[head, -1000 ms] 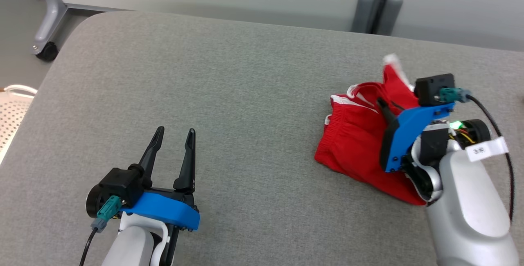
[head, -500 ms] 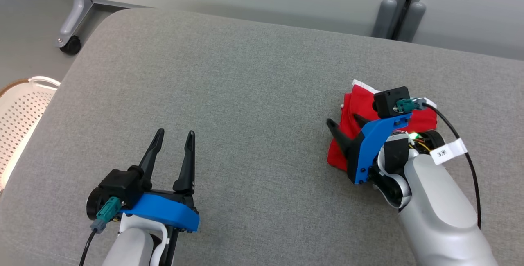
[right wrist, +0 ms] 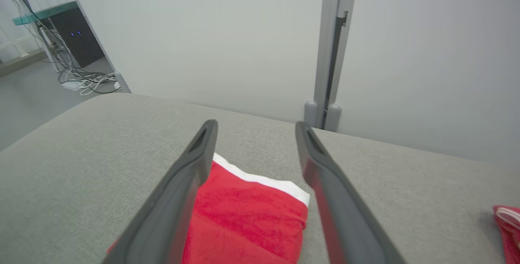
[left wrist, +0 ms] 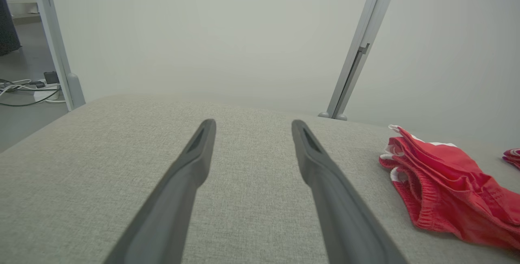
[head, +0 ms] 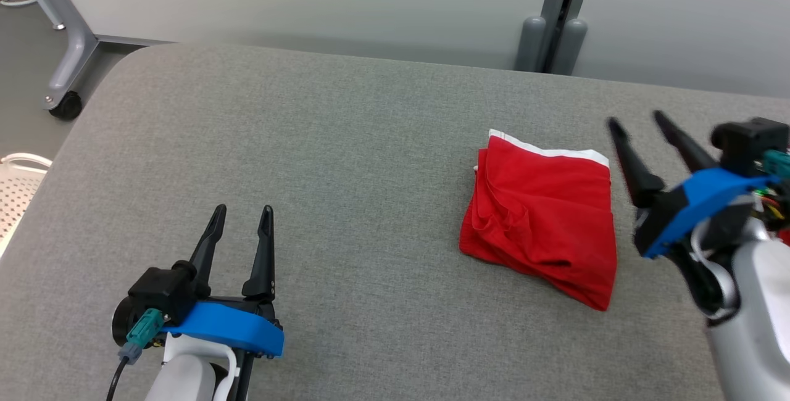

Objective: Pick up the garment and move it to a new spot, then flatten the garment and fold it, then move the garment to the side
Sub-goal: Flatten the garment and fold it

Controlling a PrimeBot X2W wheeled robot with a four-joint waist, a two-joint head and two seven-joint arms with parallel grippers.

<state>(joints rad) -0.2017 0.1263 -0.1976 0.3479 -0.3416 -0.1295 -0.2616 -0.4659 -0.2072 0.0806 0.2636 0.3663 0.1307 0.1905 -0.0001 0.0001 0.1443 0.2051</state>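
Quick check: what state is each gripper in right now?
Left gripper: open, holding nothing.
Right gripper: open, holding nothing, clear of the red garment.

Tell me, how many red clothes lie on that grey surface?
2. One folded red garment lies right of centre, beside the right gripper; a second red piece sits further right, mostly cut off. Others may be hidden.

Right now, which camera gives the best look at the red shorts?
The head view: the folded red shorts lie whole, seen from above. The left wrist view catches them side-on at its right edge, partly cut off. In the right wrist view, one end with the white band shows.
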